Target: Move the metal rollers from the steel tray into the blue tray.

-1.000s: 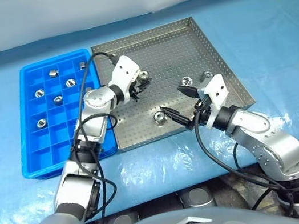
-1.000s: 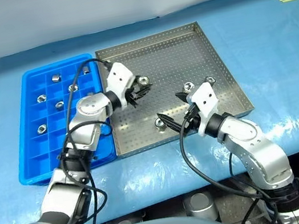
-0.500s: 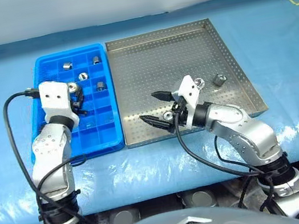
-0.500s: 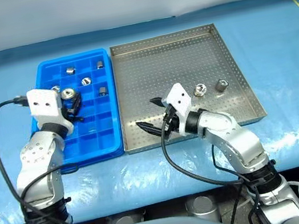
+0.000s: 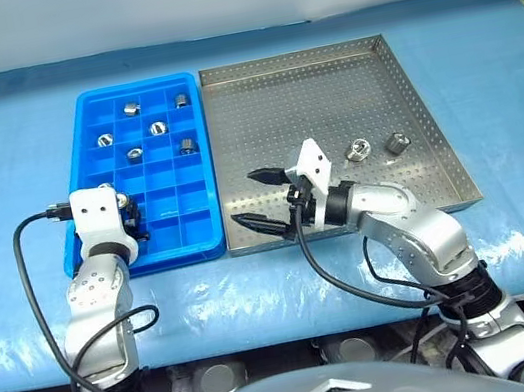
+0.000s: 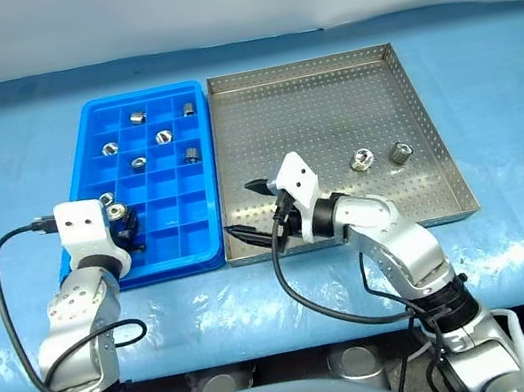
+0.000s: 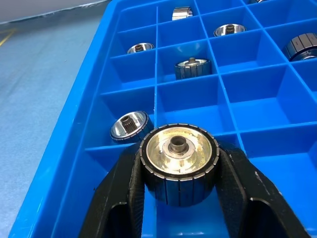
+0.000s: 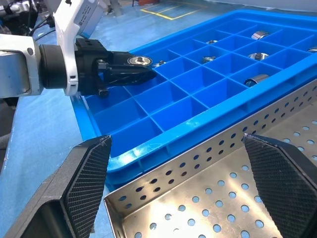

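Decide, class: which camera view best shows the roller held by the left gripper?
The left wrist view: the roller sits large between the left gripper fingers, its ribbed side clear. The eye views show it tiny; the right wrist view shows it side-on, far off.

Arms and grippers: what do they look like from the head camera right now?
Both arms are silver-grey jointed metal. Each wrist carries a white block, and a loose black cable loops along each arm. The left gripper and right gripper each have two black fingers, tapering to points.

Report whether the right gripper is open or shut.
Open. The right gripper has its two black fingers spread wide over the steel tray, nothing between them.
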{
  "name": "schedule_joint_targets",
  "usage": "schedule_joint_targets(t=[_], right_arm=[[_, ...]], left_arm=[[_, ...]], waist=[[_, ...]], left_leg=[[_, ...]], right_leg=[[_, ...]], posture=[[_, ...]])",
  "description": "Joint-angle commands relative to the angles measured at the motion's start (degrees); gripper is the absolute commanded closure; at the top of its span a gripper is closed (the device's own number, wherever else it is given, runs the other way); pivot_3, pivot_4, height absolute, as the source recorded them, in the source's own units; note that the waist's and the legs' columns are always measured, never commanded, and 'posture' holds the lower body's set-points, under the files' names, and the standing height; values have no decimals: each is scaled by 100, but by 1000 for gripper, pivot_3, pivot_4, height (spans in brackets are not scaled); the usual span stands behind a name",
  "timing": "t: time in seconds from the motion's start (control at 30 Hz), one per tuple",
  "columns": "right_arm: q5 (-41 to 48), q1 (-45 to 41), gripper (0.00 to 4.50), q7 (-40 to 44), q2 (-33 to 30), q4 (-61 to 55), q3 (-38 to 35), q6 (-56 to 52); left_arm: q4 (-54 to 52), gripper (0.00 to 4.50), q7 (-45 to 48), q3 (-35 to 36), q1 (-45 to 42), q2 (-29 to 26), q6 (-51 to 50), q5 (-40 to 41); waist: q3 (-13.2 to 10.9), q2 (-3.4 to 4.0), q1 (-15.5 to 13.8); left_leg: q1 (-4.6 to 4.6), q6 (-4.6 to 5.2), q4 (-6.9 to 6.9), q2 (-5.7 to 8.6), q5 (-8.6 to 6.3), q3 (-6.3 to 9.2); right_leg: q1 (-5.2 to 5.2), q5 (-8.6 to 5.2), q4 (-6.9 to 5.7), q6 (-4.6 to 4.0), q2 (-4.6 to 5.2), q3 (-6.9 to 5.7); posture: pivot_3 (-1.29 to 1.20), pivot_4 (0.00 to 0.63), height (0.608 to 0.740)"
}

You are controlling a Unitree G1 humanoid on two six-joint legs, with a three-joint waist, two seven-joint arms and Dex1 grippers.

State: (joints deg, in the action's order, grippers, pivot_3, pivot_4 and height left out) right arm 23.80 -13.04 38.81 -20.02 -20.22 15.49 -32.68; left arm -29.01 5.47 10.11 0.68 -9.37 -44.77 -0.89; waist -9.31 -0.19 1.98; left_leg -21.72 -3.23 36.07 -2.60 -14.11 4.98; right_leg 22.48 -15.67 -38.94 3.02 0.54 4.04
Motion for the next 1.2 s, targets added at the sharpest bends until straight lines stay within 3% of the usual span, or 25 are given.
schedule_joint_targets(t=[0.03,0.17,0.2,0.4,0.67,1.2], right_arm=[[7,2,0,23,18,-212,-15,100],[21,74,0,-27,-10,-327,-103,80],[19,100,0,-42,-39,-368,-138,72],[24,359,0,-88,-338,-526,-455,59],[75,1064,0,-374,-773,-809,-1292,-4],[199,1890,0,-911,-849,-1455,-1933,-71]], left_arm=[[-43,1464,45,-26,-151,-50,-17,104],[-203,157,257,-93,-408,-113,-11,328],[-257,70,404,-129,-538,-141,-39,474],[16,70,1125,-592,-1477,-473,41,912],[1482,70,3160,-1921,-2661,-1034,633,1415],[3666,70,5011,-3633,-3685,-853,1520,976]], waist=[[0,0,11],[0,0,17],[0,0,19],[1,-2,26],[1,0,196],[1,2,581]], left_leg=[[0,0,0,0,0,0],[0,0,0,0,0,0],[0,0,0,0,0,0],[-3,-3,1,3,2,-1],[-5,-1,-4,3,0,-3],[-6,6,-2,4,-3,-7]], right_leg=[[0,0,0,0,0,0],[0,0,0,0,0,0],[0,0,0,0,0,0],[-2,1,5,2,2,0],[0,0,9,2,0,2],[2,-11,9,21,-5,12]], posture=[[12,150,740],[-11,150,740],[-13,150,740],[-35,150,740],[-97,150,740],[-208,150,740]])
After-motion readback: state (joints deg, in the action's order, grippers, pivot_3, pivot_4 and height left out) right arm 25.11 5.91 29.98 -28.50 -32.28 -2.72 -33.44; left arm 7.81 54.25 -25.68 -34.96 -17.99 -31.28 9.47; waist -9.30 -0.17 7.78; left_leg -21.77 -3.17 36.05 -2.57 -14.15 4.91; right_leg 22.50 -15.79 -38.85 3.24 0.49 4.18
